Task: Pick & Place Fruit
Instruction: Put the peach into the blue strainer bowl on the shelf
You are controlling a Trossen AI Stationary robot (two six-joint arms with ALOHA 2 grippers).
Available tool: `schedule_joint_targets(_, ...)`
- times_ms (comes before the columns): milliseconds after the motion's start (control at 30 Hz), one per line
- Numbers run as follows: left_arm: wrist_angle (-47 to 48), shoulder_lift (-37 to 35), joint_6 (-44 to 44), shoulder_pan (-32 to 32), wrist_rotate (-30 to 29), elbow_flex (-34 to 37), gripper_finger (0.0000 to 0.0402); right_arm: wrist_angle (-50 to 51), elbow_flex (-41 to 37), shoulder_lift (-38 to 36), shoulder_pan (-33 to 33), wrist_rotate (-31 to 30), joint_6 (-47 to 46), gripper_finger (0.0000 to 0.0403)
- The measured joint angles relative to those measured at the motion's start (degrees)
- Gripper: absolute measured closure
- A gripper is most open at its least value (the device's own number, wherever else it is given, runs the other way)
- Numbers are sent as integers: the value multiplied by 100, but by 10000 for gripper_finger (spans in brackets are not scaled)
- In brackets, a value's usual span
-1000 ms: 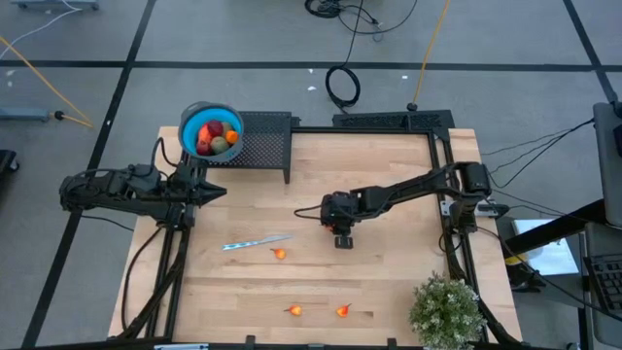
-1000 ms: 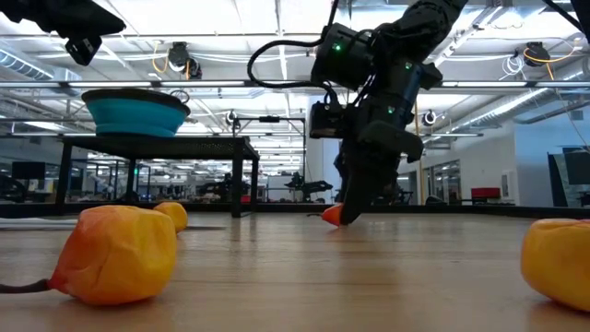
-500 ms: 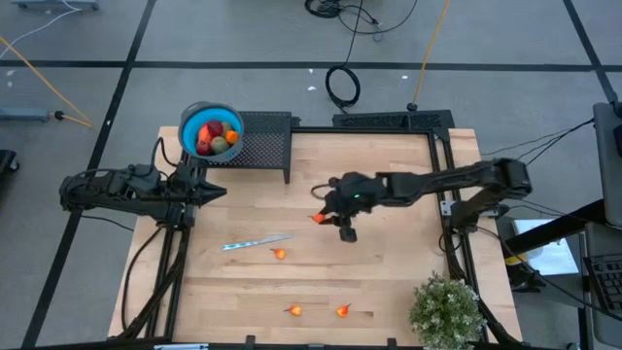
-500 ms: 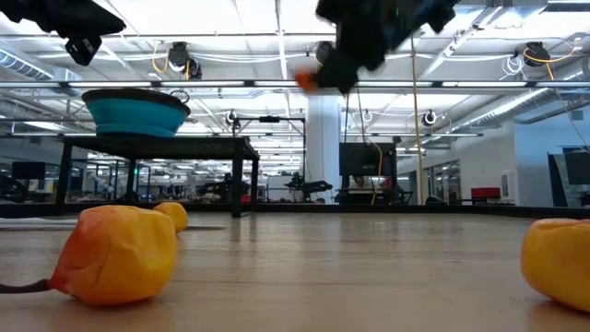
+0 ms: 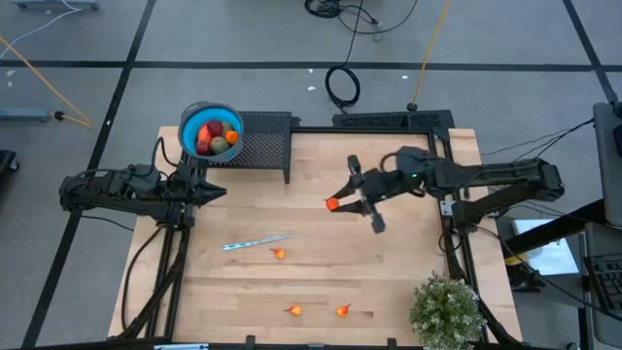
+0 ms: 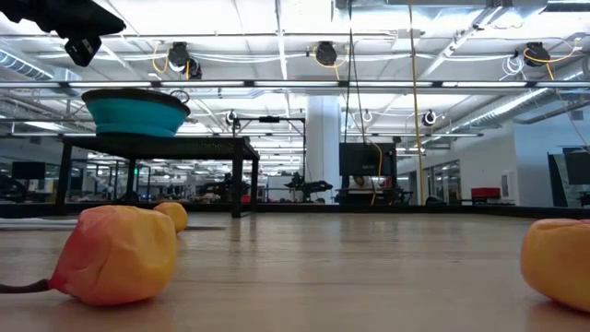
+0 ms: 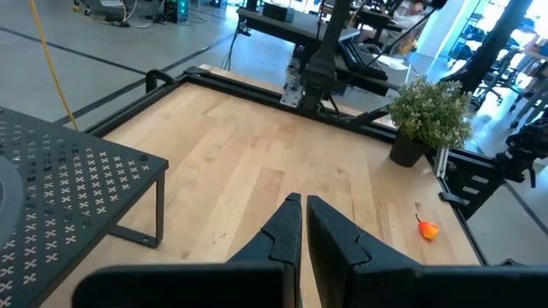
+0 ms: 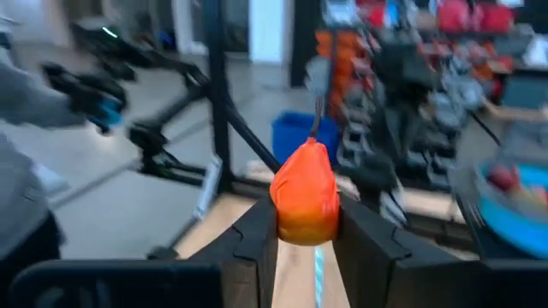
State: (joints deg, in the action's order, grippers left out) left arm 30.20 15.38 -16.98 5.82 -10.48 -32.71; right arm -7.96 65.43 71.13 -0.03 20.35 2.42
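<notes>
The right gripper (image 5: 337, 203), clamped on a small orange fruit (image 8: 306, 194), had lifted it off the table (image 5: 389, 272) and swung up mid-table toward the blue bowl (image 5: 190, 121), so placing remained; left gripper (image 7: 303, 224) sat closed, empty.

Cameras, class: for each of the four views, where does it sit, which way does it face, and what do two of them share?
High: overhead, facing down; both arms.
Low: table height, facing level; orange fruit near, left gripper top left.
Left wrist: shut left gripper over table.
Right wrist: right gripper clamps orange fruit.
Shared: high and low both show blue bowl.
</notes>
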Motion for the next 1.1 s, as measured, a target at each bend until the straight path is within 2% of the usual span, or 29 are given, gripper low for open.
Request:
schedule_joint_targets(500,3,0,79,0,0,0,382,-1899,0,-179,4,2760,-173,314)
schedule_joint_targets(567,3,0,79,0,0,0,382,-1998,0,-179,5,2954,-175,314)
schedule_joint_targets(733,6,0,87,0,-2,0,382,-2005,0,-179,4,2935,-183,314)
schedule_joint_targets(800,5,0,105,0,-2,0,382,-2007,0,-177,-1,2886,-222,314)
schedule_joint_targets(867,3,0,131,0,-4,0,382,-1975,0,-170,-12,2485,-287,314)
schedule_joint_targets(1100,3,0,132,0,-4,0,382,-1167,1,-166,-28,-318,-376,314)
